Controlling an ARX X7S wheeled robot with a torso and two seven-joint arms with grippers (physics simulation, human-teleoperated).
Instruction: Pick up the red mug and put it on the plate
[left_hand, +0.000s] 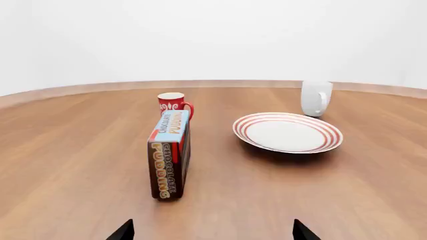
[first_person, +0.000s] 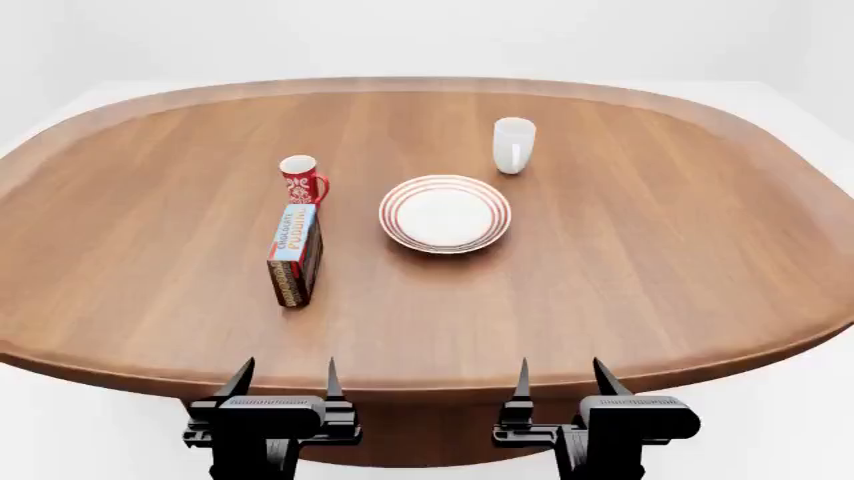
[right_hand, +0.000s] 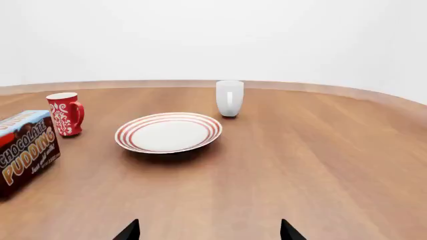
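Broad oval wooden surface (first_person: 641, 260) against plain white walls and floor.

Left gripper (first_person: 287, 378) at the near edge of that surface, jaws spread apart, nothing between them, fingertips (first_person: 240, 380) pointed across the wood toward the pudding box. Right gripper (first_person: 561, 375) beside it along the same edge, likewise spread wide and empty, aimed toward the plate. Both clear of the objects, well short of the plate. In the left wrist view, only two dark fingertips (left_hand: 123, 231) at the frame's border; the same in the right wrist view (right_hand: 130, 231).

Farther out from the left gripper, a chocolate pudding box (first_person: 295, 254), standing on its long narrow side, one end turned toward the robot. Just beyond the box's far end, the red mug (first_person: 302, 179), upright, white inside, white ornament on red, loop handle turned toward the plate; very close to the box, contact impossible to judge. Mug resting on the wood, not on the plate.

Plate (first_person: 445, 214) to the side of the mug and the box, near both but apart, white with red rings, nothing on it. Plain white mug (first_person: 513, 145) beyond the plate, upright, close to its far rim without touching, on the side away from the red mug.
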